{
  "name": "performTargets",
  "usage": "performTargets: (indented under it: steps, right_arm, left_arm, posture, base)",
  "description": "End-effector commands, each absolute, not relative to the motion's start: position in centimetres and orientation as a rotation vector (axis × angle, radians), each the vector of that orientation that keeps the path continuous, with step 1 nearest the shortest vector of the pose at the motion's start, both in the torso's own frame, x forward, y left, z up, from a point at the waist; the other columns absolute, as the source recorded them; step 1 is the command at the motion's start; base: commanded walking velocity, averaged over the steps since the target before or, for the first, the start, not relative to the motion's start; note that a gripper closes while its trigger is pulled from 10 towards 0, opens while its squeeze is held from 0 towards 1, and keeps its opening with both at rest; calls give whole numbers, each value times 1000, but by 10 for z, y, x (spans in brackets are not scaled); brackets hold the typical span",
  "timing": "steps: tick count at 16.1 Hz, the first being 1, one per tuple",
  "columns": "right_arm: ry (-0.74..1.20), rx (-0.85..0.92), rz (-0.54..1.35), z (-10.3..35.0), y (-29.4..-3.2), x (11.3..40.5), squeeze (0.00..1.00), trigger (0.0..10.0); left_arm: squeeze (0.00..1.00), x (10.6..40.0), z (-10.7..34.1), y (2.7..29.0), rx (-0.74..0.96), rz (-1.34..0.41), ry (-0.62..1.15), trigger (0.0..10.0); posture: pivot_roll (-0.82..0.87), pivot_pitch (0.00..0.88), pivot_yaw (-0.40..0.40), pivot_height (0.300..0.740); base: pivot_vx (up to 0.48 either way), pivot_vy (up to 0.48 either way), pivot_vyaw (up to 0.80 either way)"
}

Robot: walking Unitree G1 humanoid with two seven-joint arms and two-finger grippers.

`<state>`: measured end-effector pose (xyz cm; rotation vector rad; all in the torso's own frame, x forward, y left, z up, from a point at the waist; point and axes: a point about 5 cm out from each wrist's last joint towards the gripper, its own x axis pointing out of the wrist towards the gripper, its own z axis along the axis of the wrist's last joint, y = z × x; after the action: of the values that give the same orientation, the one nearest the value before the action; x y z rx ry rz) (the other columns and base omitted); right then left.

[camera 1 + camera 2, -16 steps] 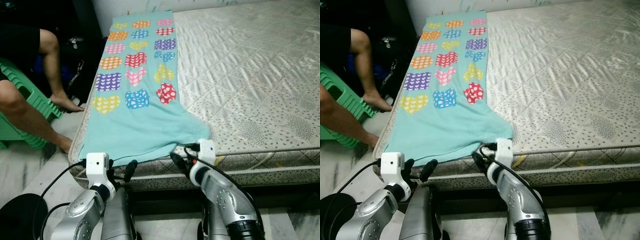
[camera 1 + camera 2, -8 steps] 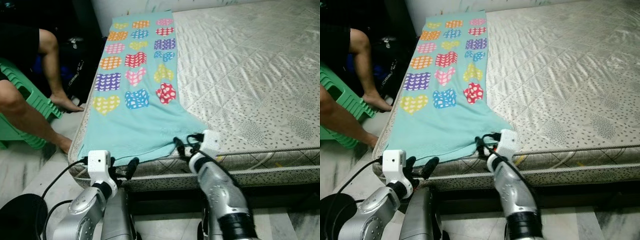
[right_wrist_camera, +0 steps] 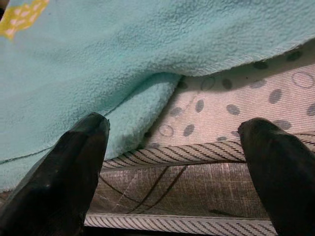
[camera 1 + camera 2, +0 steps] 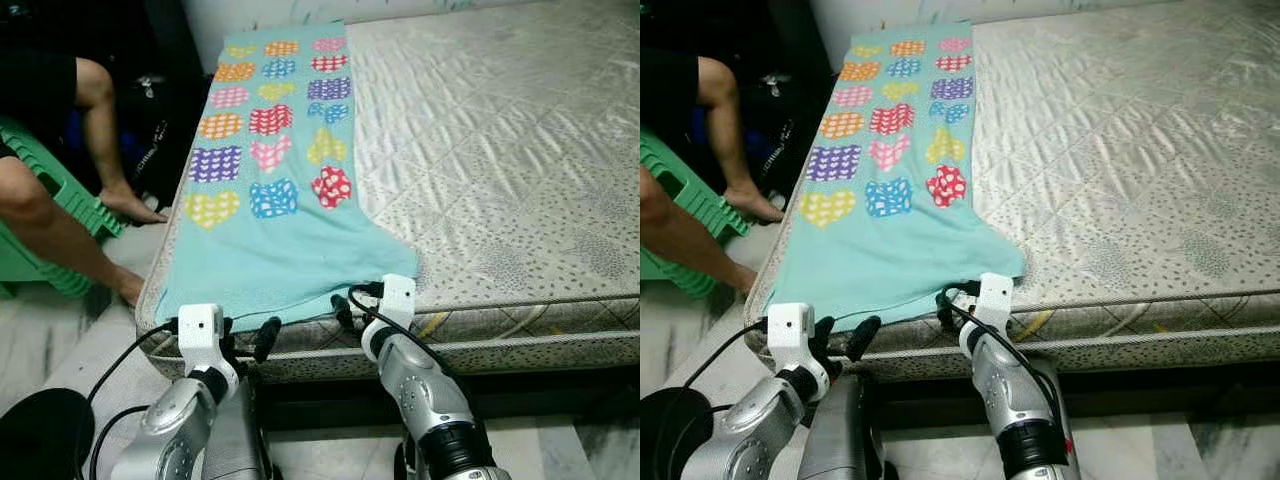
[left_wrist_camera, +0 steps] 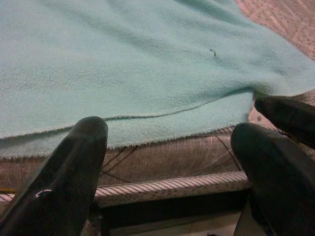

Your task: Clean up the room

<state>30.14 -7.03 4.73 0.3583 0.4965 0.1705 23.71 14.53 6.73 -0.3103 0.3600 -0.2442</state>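
The mattress [image 4: 500, 150] is a broad quilted slab, cream with grey speckles and a striped piped edge along its near side. Down its left side lies the blanket [image 4: 270, 250], a long strip of soft mint fleece printed with patterned hearts in many colours; its plain near end reaches the mattress's near edge and its near right corner bulges outward. At the mattress's left side a person's bare legs [image 4: 60, 215] rest by a green plastic stool [image 4: 40, 200].

The left gripper [image 4: 245, 335] hovers just below the blanket's near hem, jaws spread. The right gripper [image 4: 355, 300] sits at the blanket's near right corner, jaws also spread, holding nothing.

The left wrist view shows the fuzzy nap and the hem [image 5: 162, 113] overhanging the piping; the right wrist view shows a folded-under flap [image 3: 142, 103] of fleece beside dotted ticking.
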Motion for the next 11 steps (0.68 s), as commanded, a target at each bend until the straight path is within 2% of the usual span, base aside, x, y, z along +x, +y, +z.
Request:
performTargets:
  steps: [1,4,5,6,7,8,11]
  right_arm:
    - [567,444,235,42,-37,287,0,10000]
    - [595,417,276,37,-28,279,0,10000]
    - [615,420,298,37,-22,275,0,9216]
    - [639,427,332,37,-15,270,0,8941]
    - [657,429,360,36,-11,266,0,8980]
    - [669,431,375,36,-9,264,0,9490]
    - [696,439,399,33,-5,260,0,9608]
  left_arm:
    - [0,235,69,150,-289,-229,360,10000]
    - [0,233,68,148,-290,-233,367,10000]
    - [0,234,68,146,-289,-241,366,10000]
    - [0,235,68,146,-289,-244,366,10000]
    - [0,234,68,146,-290,-245,366,10000]
    - [0,234,68,145,-290,-246,368,10000]
    - [0,233,67,145,-289,-249,371,10000]
  posture:
    - [32,67,108,500]
    - [27,63,110,500]
    - [28,61,110,500]
    - [25,59,111,500]
    - [24,58,112,500]
    - [25,57,111,500]
    - [19,52,111,500]
  base:
    - [0,0,0]
    - [0,0,0]
    - [0,0,0]
    - [0,0,0]
    - [0,0,0]
    - [0,0,0]
    - [0,0,0]
